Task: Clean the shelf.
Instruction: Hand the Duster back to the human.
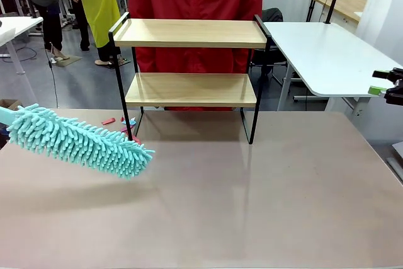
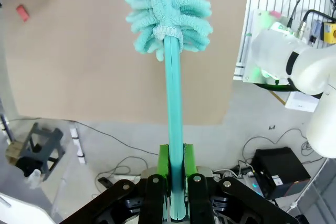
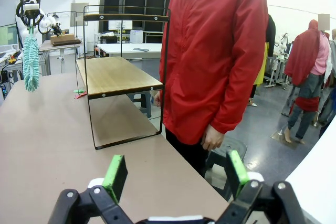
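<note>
Teal chenille duster (image 1: 79, 141) low over table's (image 1: 252, 206) left side, handle clenched in left gripper (image 2: 176, 174). Risk – long fluffy head swings wide, could clip shelf (image 1: 189, 61) leg, nudge rack toward person (image 3: 215, 56). Shelf stands mid-table at far edge, ahead and mostly right of duster tip. Right gripper (image 3: 176, 174) released, empty – parked off table's right edge, well apart from shelf.

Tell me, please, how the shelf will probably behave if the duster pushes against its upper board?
The shelf looks light: thin black frame, two thin wooden boards, nothing on them, so a firm push may slide it. It stands tall on slim legs and might tip backward. The duster has soft fluffy fibres, which would probably bend first, so gentle strokes should move it little.
</note>
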{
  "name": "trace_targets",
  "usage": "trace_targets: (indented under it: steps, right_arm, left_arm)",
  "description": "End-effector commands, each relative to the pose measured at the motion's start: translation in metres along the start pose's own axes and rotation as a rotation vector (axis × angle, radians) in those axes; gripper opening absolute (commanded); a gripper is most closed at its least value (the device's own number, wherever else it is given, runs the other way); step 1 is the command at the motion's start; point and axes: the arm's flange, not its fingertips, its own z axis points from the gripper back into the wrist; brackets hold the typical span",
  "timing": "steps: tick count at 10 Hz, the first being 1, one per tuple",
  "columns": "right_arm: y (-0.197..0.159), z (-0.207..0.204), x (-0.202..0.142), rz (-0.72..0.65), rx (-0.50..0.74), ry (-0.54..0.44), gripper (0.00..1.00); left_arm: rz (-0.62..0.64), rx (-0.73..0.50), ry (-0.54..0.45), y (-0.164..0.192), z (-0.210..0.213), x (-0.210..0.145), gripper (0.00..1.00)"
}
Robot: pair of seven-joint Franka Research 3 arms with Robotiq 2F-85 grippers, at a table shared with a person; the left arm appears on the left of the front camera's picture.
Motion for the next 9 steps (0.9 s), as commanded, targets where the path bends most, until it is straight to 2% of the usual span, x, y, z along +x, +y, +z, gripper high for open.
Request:
trace_targets:
  steps: [1, 7, 8, 9]
  right_arm:
    - [0.0, -0.002, 0.005, -0.012, 0.0, 0.019, 1.0]
    - [0.0, 0.0, 0.0, 0.0, 0.0, 0.0, 1.0]
    - [0.004, -0.011, 0.027, 0.044, -0.008, 0.004, 1.0]
    - [0.008, -0.027, 0.054, 0.047, 0.029, 0.006, 1.0]
  left_arm:
    - [0.009, 0.001, -0.018, -0.001, 0.001, -0.002, 0.13]
    - [0.0, 0.0, 0.0, 0.0, 0.0, 0.0, 0.13]
    - [0.05, 0.024, 0.004, -0.003, 0.005, -0.002, 0.13]
    - [0.004, 0.022, -0.03, 0.0, 0.003, 0.002, 0.13]
